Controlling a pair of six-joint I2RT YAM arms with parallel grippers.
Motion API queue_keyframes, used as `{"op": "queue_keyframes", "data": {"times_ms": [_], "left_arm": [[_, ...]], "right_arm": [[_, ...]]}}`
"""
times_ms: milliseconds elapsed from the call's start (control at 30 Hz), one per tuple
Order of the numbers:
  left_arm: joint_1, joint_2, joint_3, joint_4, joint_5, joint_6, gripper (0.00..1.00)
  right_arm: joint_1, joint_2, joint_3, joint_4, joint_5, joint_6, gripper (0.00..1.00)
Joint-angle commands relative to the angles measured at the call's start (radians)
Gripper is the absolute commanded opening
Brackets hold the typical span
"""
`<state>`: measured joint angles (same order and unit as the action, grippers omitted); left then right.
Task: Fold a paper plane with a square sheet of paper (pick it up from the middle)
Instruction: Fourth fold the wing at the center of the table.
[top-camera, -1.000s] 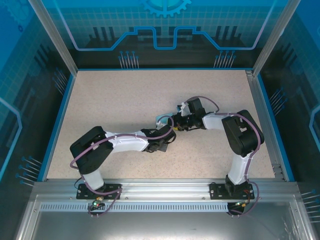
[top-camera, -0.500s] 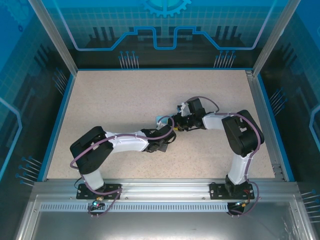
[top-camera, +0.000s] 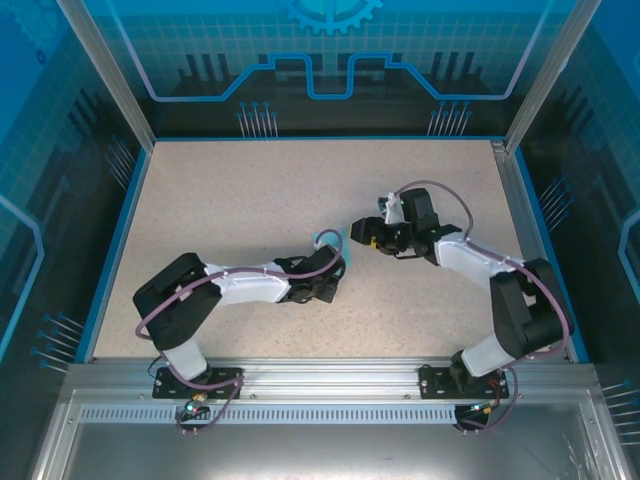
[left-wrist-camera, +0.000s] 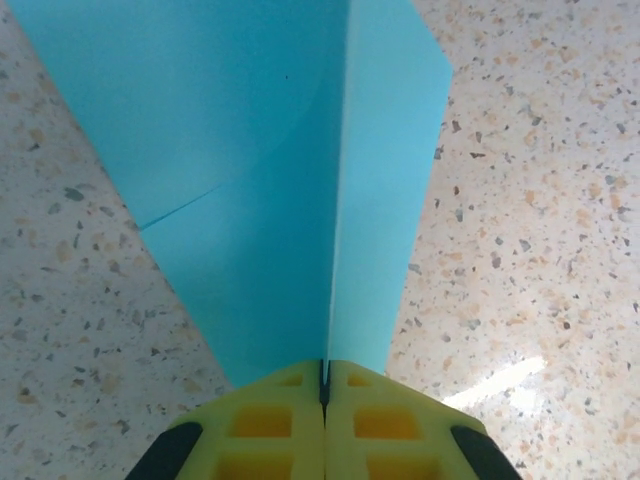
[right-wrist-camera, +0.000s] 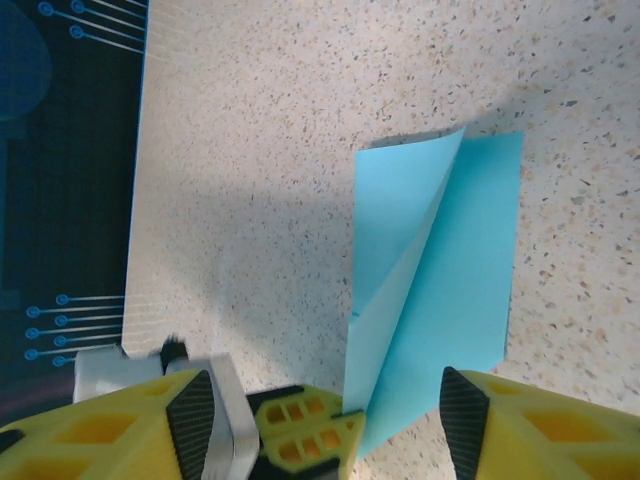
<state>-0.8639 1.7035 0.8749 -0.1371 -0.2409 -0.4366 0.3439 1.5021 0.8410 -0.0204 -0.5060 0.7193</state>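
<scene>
Light-blue paper (left-wrist-camera: 250, 200), partly folded, is lying near the middle of the table (top-camera: 250, 180) with one flap standing up. The left gripper (left-wrist-camera: 322, 385) is pinching its near end, fingers pressed tight together, while the right gripper (right-wrist-camera: 327, 415) is hanging just right of it, fingers spread and gripping nothing. With only one pinch point, any pull is risking dragging or tearing the thin sheet, or letting the raised flap spring open and skew the crease.
</scene>
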Motion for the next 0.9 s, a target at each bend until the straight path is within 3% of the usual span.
{"op": "queue_keyframes", "data": {"times_ms": [0,133,300,400,667,867], "left_arm": [[0.045,-0.063,-0.069,0.116,0.157,0.007,0.06],[0.117,-0.094,-0.138,0.223,0.326,-0.014,0.07],[0.198,-0.068,-0.178,0.325,0.518,-0.053,0.07],[0.227,-0.040,-0.190,0.364,0.585,-0.077,0.07],[0.275,-0.018,-0.239,0.433,0.637,-0.152,0.07],[0.288,-0.029,-0.261,0.422,0.640,-0.186,0.07]], "right_arm": [[-0.007,-0.054,-0.052,-0.058,0.051,-0.038,0.66],[0.009,-0.117,-0.107,0.000,0.074,-0.039,0.65],[0.098,-0.160,-0.139,0.050,0.163,-0.096,0.62],[0.122,-0.132,-0.101,-0.026,0.178,-0.104,0.61],[0.139,-0.024,-0.124,0.095,0.099,-0.028,0.37],[0.169,0.070,-0.076,0.108,0.069,-0.011,0.32]]}}
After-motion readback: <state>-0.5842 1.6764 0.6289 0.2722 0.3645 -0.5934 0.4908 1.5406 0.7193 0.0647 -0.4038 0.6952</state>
